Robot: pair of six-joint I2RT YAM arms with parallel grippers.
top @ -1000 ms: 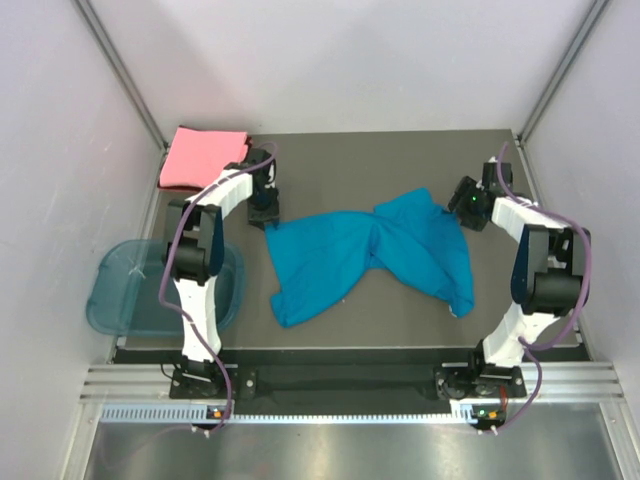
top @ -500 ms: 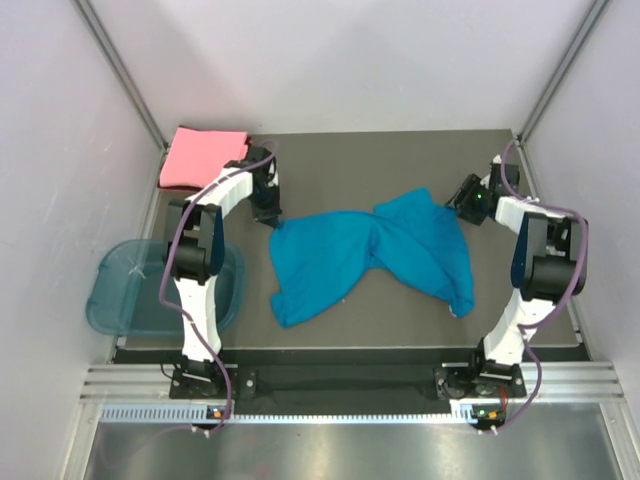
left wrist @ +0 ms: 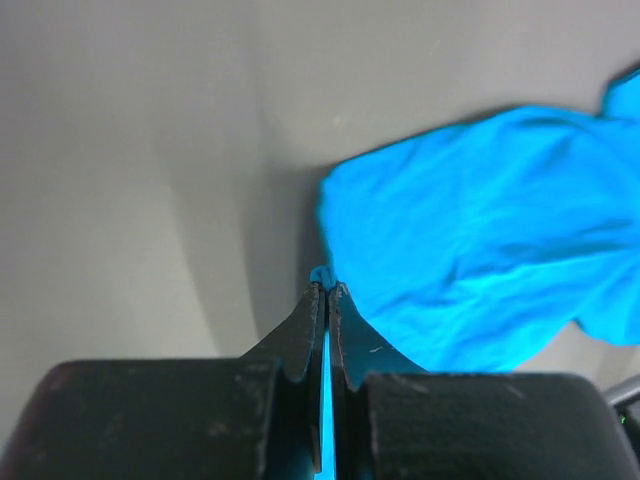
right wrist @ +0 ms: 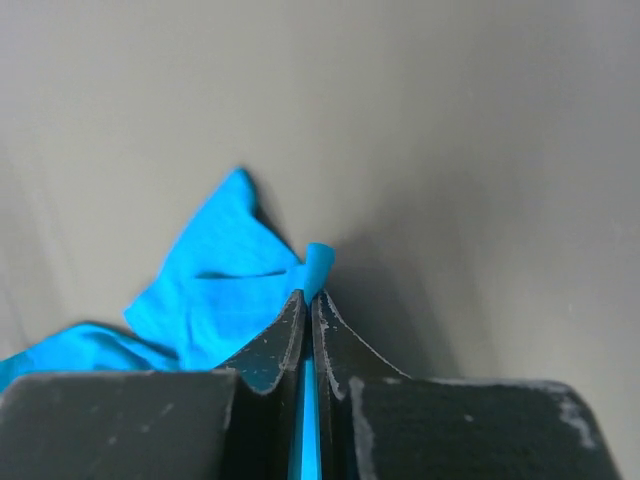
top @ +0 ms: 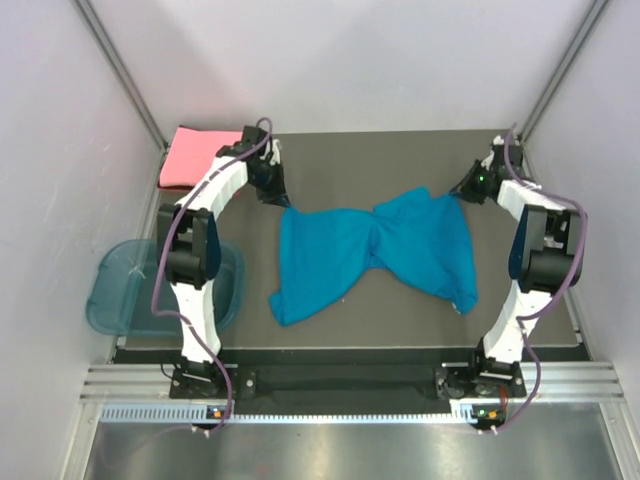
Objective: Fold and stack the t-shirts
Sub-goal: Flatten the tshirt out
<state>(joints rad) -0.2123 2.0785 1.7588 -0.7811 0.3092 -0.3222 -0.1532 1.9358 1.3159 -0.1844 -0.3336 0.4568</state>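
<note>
left fingers (left wrist: 303, 335): clenched tight on one far corner of the teal shirt (top: 370, 250). On my left wrist cam I can see a thin sliver of blue cloth pinched right between them.
right fingers (right wrist: 288, 335): same deal, clamped on the other far corner, with a little tab of fabric poking out past the tips.
teal shirt: lying across the middle of the counter (top: 380, 165), its far edge strung between the two arms. There's a twist bunched up in the center, so it looks kinda like a bow tie. The near side is rumpled on both halves.
pink shirt (top: 195, 155): folded up at the far left corner of the counter, just beside the left arm's wrist and apart from the teal one.
blue tub (top: 115, 300): on the counter's near left corner, jutting past the left edge, next to the left arm, well apart from both shirts.
</note>
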